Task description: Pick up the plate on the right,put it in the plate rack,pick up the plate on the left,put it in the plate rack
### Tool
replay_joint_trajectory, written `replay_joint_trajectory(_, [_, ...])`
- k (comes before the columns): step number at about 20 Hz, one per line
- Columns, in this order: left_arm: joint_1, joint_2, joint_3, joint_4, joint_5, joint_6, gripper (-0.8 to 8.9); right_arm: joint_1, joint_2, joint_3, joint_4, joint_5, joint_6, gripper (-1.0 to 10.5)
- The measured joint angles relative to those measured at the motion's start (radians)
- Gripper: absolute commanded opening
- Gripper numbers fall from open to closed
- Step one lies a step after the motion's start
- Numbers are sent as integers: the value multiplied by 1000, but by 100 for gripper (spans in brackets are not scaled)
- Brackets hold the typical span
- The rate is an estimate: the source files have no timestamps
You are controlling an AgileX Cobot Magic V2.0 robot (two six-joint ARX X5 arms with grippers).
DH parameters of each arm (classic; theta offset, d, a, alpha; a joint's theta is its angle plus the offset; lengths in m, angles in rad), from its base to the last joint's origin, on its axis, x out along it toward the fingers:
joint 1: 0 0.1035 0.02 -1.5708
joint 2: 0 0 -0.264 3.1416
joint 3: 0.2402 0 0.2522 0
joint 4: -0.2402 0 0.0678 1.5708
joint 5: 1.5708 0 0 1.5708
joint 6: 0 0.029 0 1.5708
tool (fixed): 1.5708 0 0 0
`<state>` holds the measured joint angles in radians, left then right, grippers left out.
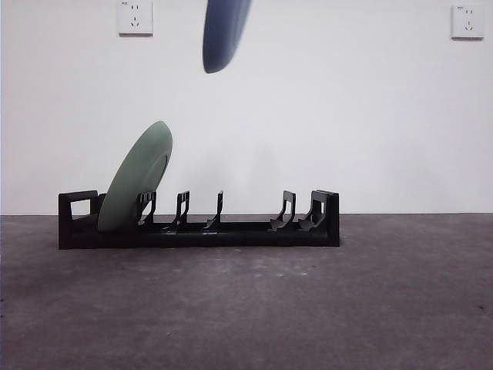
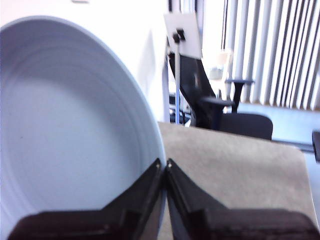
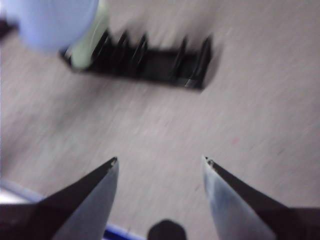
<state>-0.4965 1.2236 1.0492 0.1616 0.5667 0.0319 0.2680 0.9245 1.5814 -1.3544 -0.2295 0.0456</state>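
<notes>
The black plate rack lies across the middle of the table, and a pale green plate leans in its leftmost slots. A blue plate hangs edge-on high above the rack, cut off by the top of the front view. My left gripper is shut on that blue plate's rim; the plate fills most of the left wrist view. My right gripper hovers open over bare table, well back from the rack, with nothing between its jaws. The blue plate shows blurred there too.
Two wall sockets sit on the white wall behind. An office chair and window blinds stand beyond the table's end. The rack's middle and right slots hold nothing.
</notes>
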Motion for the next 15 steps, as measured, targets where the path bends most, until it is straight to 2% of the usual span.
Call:
replay_joint_trajectory(3, [66,79,0,84,56,-90,-8,0,-65,-180,60,-86,16,283])
replay_joint_trajectory(7, [130,202,0,202,74,-185,-8,0,-122,-383,70,-92,31,283])
replay_joint_trajectory(11, [166,316,0,241,74,-210,-8,0,-173,-512,121,-93,55,283])
replay_joint_trajectory(15, [167,412,0,290,71,-216,-8,0,-176,-562,168,-93,76,283])
